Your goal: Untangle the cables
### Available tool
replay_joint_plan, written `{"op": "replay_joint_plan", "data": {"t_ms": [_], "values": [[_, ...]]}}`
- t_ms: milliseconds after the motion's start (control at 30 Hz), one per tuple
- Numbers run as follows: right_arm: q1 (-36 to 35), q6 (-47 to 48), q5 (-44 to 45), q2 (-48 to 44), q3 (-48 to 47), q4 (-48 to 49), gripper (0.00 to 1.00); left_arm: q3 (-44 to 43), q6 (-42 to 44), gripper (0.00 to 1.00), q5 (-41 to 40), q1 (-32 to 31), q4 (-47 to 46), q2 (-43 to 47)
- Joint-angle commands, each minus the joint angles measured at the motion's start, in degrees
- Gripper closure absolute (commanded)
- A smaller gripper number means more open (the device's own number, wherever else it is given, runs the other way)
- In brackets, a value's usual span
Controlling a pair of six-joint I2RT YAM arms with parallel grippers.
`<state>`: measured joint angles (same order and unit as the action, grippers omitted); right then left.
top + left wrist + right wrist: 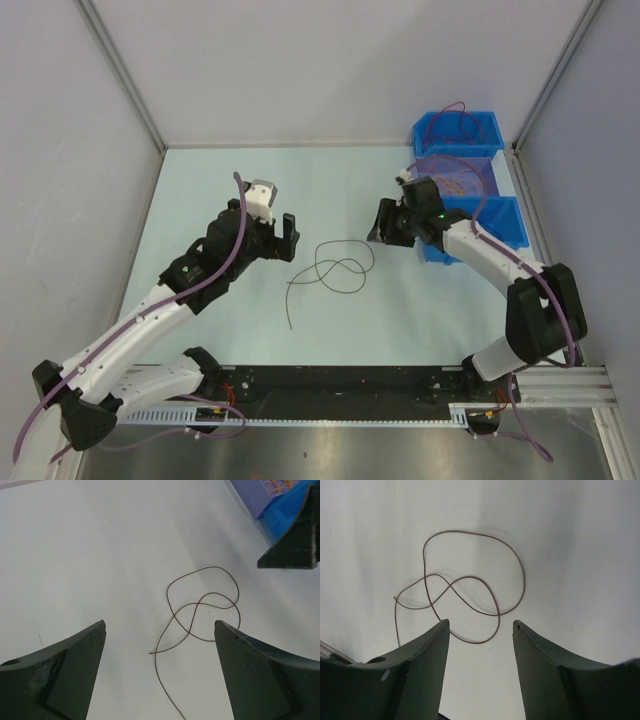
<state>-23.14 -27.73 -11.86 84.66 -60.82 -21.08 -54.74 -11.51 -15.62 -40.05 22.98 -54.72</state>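
The pale desk (200, 200) fills the top view, walled in grey on three sides. Two white arms reach in from the bottom edge. The left arm (150, 310) sweeps up from the lower left toward the middle, and the right arm (505, 270) bends in from the lower right. Their jaws face each other across the centre of the frame, well apart.

In the upper right of the frame, a row of blue bins (470, 135) sits along the desk's right edge. An orange wire (280, 485) shows inside one of them at the top right corner of the left wrist view.

Now the left jaws: spread wide, nothing between them. Their two dark fingers (65, 675) fill the lower corners of the left wrist view. The right jaws stand apart too, narrower than the left, and pinch nothing. Their fingers (420, 675) frame the lower middle of the right wrist view.

And the cable (335, 270): one thin, dark reddish-brown wire, lying loose on the desk at the centre of the top view, between the two sets of jaws. It curls into a couple of overlapping loops, with a free tail running down and to the left. Its upper right loop reaches just beside the right jaws; whether it touches them, can't tell. From the right wrist, the lowest loop shows in the gap just past the fingertips. From the left wrist, the loops lie ahead, around the middle of the frame.
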Motion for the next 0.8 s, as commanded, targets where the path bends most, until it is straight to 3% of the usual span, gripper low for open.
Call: {"op": "replay_joint_plan", "data": {"t_ms": [0, 333, 767], "values": [[-5.9, 4.4, -1.9, 5.2, -5.5, 0.9, 0.43, -2.0, 0.0, 0.06, 0.7, 0.4, -0.3, 0.0], [-11.9, 7.9, 1.0, 16.1, -11.2, 2.4, 0.47, -2.0, 0.0, 0.06, 0.8, 0.5, -0.4, -0.1], [-16.3, 12.3, 5.7, 25.6, -18.1, -2.5, 0.50, -2.0, 0.0, 0.05, 1.2, 1.0, -0.4, -0.1]]}}
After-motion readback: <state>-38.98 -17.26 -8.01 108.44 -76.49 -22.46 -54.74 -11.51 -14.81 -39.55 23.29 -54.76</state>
